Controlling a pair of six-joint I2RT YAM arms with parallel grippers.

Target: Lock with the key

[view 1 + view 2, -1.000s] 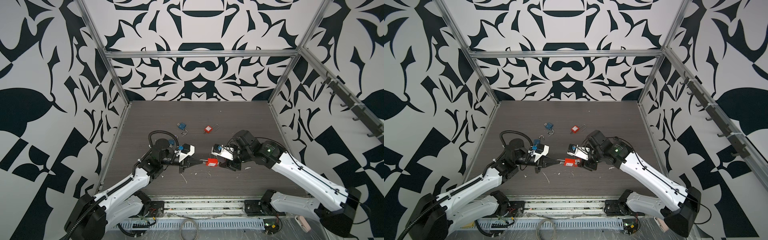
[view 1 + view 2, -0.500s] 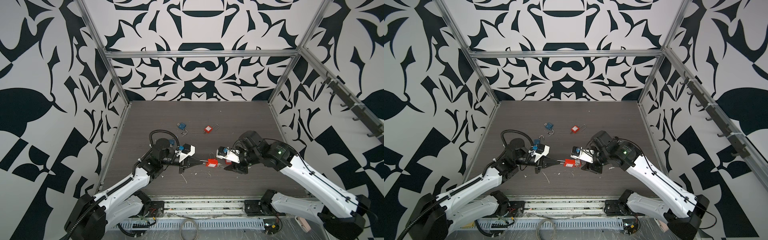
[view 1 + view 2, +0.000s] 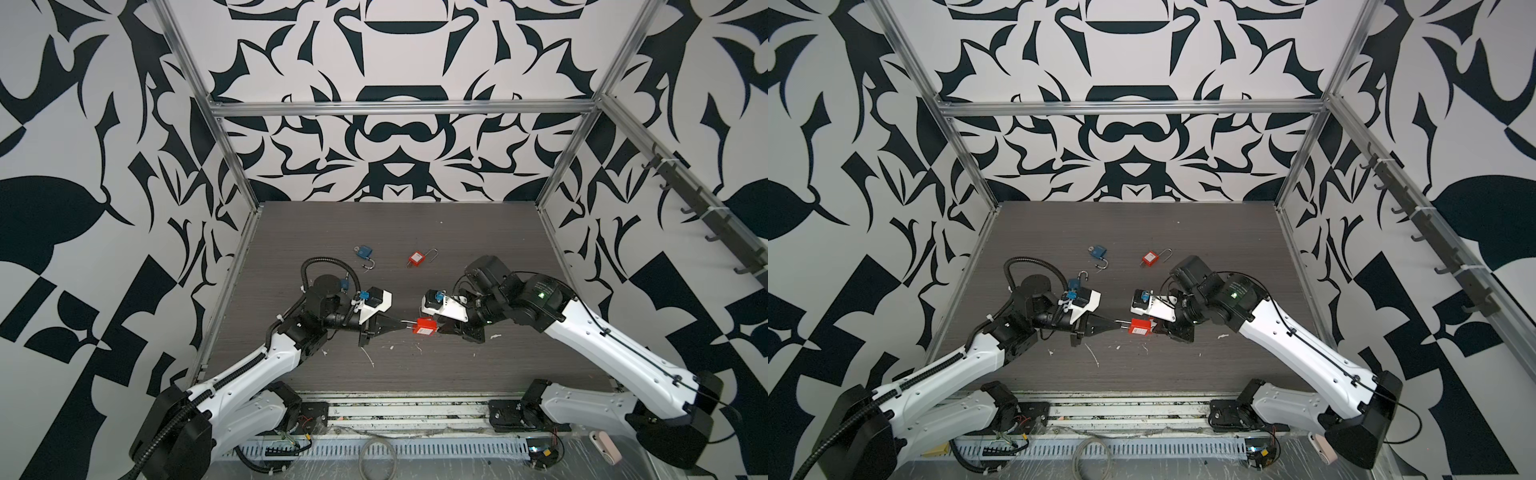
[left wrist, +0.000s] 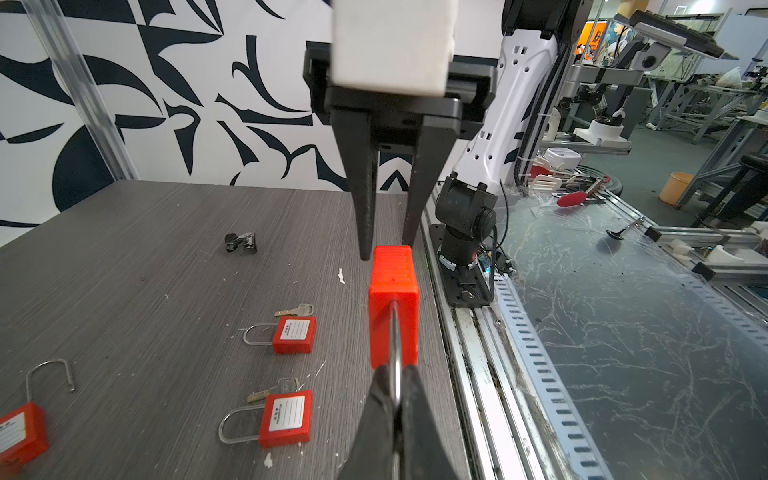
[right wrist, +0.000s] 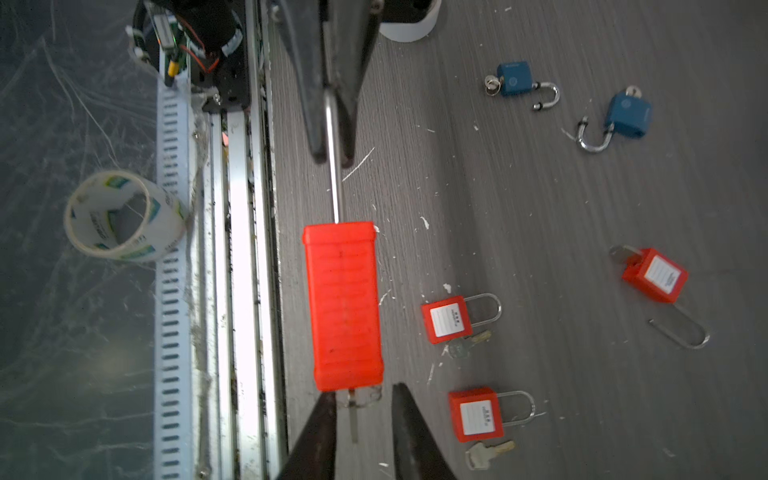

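Note:
A red padlock (image 3: 424,327) (image 3: 1140,327) hangs above the dark table between both arms. My left gripper (image 3: 401,325) (image 4: 395,399) is shut on its steel shackle (image 5: 333,187), holding the body (image 4: 394,303) level. A key (image 5: 353,419) sticks out of the padlock's far end (image 5: 343,307). My right gripper (image 3: 440,328) (image 5: 361,411) faces that end with its fingers on either side of the key. A narrow gap shows on each side, so it is open and grips nothing.
Two shut red padlocks with keys (image 5: 446,319) (image 5: 476,415) lie on the table under the arms. Farther back lie two blue padlocks (image 5: 514,79) (image 5: 627,114) and an open red padlock (image 3: 417,259). A tape roll (image 5: 124,216) sits past the table's front rail (image 5: 241,249).
My right gripper has turned, lined up with the padlock's key end and narrowed its jaws around the key. The left gripper and the padlock have stayed put.

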